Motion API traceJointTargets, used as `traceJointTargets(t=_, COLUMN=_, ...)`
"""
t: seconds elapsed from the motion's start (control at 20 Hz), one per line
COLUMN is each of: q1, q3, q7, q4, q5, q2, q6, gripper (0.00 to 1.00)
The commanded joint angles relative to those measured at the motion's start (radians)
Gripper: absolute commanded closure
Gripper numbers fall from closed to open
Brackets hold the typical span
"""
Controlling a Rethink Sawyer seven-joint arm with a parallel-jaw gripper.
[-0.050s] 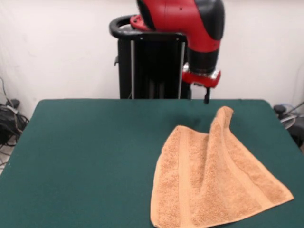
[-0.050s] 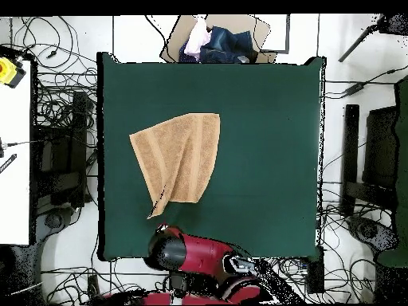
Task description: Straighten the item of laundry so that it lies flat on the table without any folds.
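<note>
Orange-tan terry towel [image 1: 209,183] lies on the dark green felt-like table [image 1: 85,156], in the right part of the front view, running down to the bottom edge of the picture. Fuzzy looped pile, with flat woven bands running lengthwise near its ends. Not flat: one corner stands up in a narrow peak at the far end, and soft ridges fan down from that peak across the cloth. The lower part spreads wide, so the outline reads roughly as a triangle or fan. In the overhead view the towel [image 2: 177,159] sits left of the table's [image 2: 263,159] middle, broad at the top and tapering to a point toward the robot side. Red and black arm hangs over the far table edge, glossy rounded shell, with a red collar at the wrist. Gripper [image 1: 206,96] shows only as a thin dark tip below the collar, just above and a little left of the raised towel corner, apart from it. The gripper is wide open. Nothing held that shows. In the overhead view the arm covers the gripper.
</note>
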Motion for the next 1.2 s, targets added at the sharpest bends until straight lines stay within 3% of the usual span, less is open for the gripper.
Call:
traceJointTargets(t=0.05, q1=0.114, q3=-0.031, q7=0.241, q4=-0.018, q5=0.118, q2=-0.136, q6=0.145, gripper=0.0)
traceJointTargets(t=0.15, q1=0.071, q3=0.03, q7=0.236, q4=-0.006, q5=0.117, q2=-0.086, q6=0.084, gripper=0.0)
traceJointTargets(t=0.5, q1=0.106, q3=-0.006, q7=0.212, q4=-0.031, q5=0.082, q2=-0.013, q6=-0.023, gripper=0.0)
traceJointTargets(t=0.85, q1=0.021, q3=-0.018, q7=0.025, q4=-0.214, q5=0.012, q2=0.019, q6=0.143, gripper=0.0)
traceJointTargets(t=1.2, q1=0.013, q3=-0.026, q7=0.017, q4=-0.259, q5=-0.039, q2=0.028, q6=0.147, gripper=0.0)
